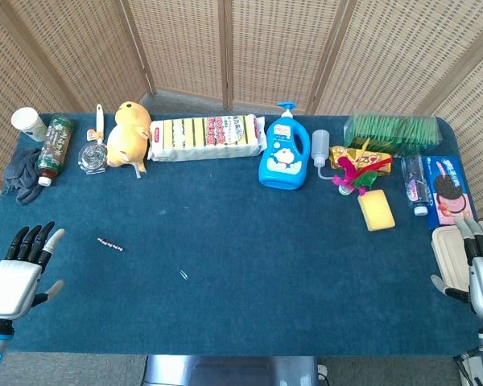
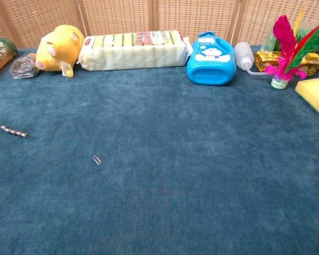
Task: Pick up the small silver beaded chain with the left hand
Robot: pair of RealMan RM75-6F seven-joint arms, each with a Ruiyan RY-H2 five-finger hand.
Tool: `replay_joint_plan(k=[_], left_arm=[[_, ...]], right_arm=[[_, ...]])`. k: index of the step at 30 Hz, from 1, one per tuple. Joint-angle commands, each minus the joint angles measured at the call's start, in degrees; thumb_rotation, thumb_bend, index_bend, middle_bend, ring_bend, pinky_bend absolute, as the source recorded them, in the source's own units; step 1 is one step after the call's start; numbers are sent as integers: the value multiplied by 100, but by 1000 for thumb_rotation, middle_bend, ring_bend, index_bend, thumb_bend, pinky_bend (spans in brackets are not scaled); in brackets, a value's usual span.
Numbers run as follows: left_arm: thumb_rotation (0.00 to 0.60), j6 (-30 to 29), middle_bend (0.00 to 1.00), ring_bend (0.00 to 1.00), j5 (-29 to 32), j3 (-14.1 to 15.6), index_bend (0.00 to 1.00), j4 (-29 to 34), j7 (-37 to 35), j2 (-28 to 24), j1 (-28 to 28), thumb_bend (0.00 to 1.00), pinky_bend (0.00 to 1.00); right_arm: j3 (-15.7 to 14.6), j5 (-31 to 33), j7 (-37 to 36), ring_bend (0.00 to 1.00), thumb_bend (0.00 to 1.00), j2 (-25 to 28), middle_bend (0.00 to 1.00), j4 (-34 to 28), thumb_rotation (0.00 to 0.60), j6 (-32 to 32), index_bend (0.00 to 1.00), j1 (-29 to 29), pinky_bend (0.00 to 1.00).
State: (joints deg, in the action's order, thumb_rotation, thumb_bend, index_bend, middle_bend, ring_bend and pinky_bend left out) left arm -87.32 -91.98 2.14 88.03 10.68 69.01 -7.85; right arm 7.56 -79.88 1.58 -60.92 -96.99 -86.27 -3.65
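left hand at near left table edge, fingers spread, holding nothing; right hand likewise at right edge.

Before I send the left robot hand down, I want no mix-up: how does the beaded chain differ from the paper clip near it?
The silver beaded chain is a longer, straight string of beads; the paper clip is shorter, a thin wire loop. The chain lies closer to the left robot hand; the clip lies nearer the table's middle, closer to the front edge. Both are small, silvery and lie flat on the blue cloth, untouched.

A paperclip lies mid-table; a blue bottle stands behind.
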Motion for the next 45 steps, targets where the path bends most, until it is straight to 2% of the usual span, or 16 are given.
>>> replay_joint_plan(k=[1, 6, 12, 17, 22, 29, 37, 45], left_arm=[[600, 66, 0, 0, 23, -18, 0, -47, 14, 31, -14, 327, 0], [600, 267, 0, 0, 89, -24, 10, -168, -47, 95, -67, 327, 0], [600, 680, 0, 0, 256, -167, 137, -452, -164, 281, -308, 330, 0], [600, 1487, 0, 0, 472, -334, 284, -981, -229, 572, -794, 337, 0], [600, 2221, 0, 0, 653, -516, 320, -1813, 25, 1103, -1329, 363, 0], [600, 2477, 0, 11, 717, -582, 383, -2264, 251, 1394, -1632, 376, 5], [600, 2451, 0, 22, 794, -559, 391, -2423, 366, 1510, -1665, 456, 18], [600, 2475, 0, 43, 793, -473, 427, -2560, 355, 1600, -1708, 477, 18]], right_arm=[[0, 18, -5, 0, 0, 11, 0, -8, 600, 4, 0, 9, 0], [-12, -15, -51, 0, 0, 52, 0, -86, 600, -8, 0, 28, 0], [-19, -26, -24, 0, 0, 47, 0, -92, 600, 2, 0, 24, 0], [-4, 122, 13, 0, 0, 15, 0, -24, 600, 155, 0, -22, 0], [8, 158, 35, 0, 0, -7, 0, -31, 600, 191, 0, -41, 0], [7, 192, 47, 0, 0, -18, 0, -21, 600, 223, 0, -47, 0], [9, 179, -11, 0, 0, 5, 0, -32, 600, 218, 0, -40, 0], [4, 136, -74, 0, 0, -6, 0, -8, 600, 212, 0, -44, 0]])
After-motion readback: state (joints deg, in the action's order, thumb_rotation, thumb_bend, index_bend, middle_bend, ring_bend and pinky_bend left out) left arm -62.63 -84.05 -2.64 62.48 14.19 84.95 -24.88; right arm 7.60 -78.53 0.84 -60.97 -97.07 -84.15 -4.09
